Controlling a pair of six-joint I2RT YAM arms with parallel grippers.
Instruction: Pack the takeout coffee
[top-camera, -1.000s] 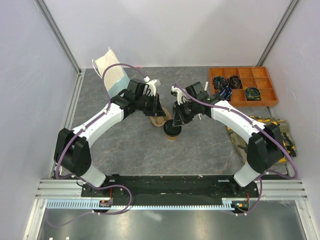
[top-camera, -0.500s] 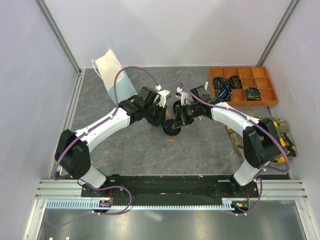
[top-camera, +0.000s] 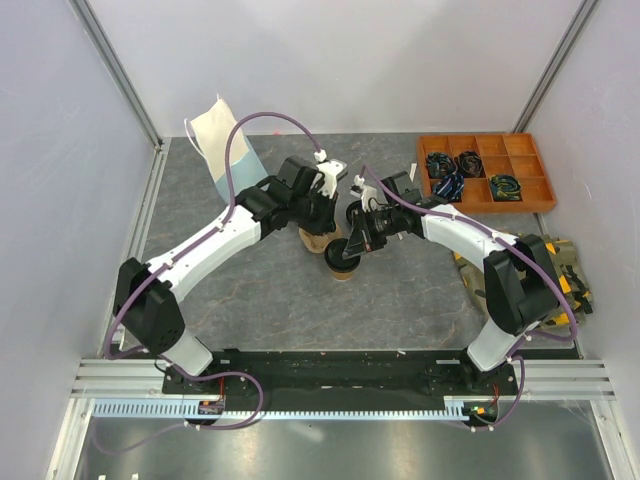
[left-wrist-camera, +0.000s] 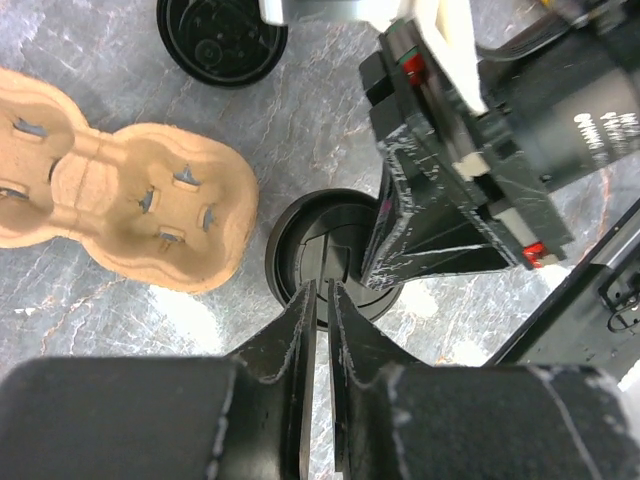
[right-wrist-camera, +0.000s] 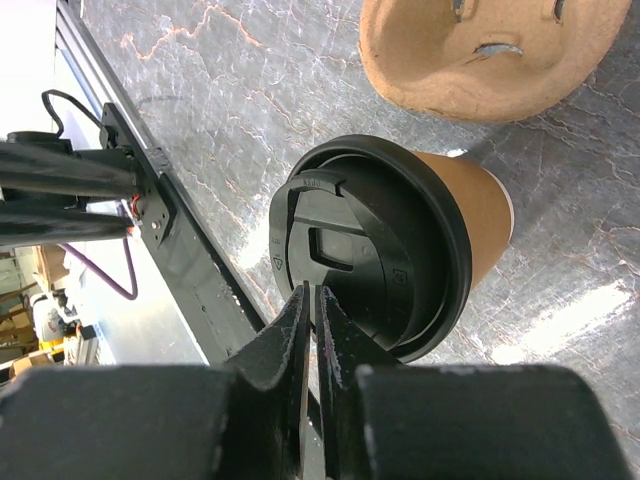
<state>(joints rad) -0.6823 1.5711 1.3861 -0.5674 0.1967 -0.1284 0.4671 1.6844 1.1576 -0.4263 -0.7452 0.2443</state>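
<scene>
Tan coffee (right-wrist-camera: 392, 250): lidded, just beside carrier (left-wrist-camera: 130, 200).
Left end effector (left-wrist-camera: 318, 292): almost closed, empty, tips in the air above carrier.
Right end effector (right-wrist-camera: 310, 292): almost closed, empty, tips on lid.

- Tabletop (top-camera: 260, 290): grey, marble-veined surface, walled in on the left, right and far sides.
- Takeout coffee (top-camera: 343, 262): stands upright near the centre, black lid on.
- Tan pulp carrier (top-camera: 316, 240): lies flat just beyond the coffee, slightly left, both wells unfilled.
- Black round piece (left-wrist-camera: 222, 40): lies flat beside the carrier; its nature cannot be determined.
- Light-blue paper bag (top-camera: 225, 150): far left corner.
- Orange tray (top-camera: 487, 206): far right, coiled cables in several compartments.
- Yellow-and-black bundle (top-camera: 570, 270): at the right edge.
</scene>
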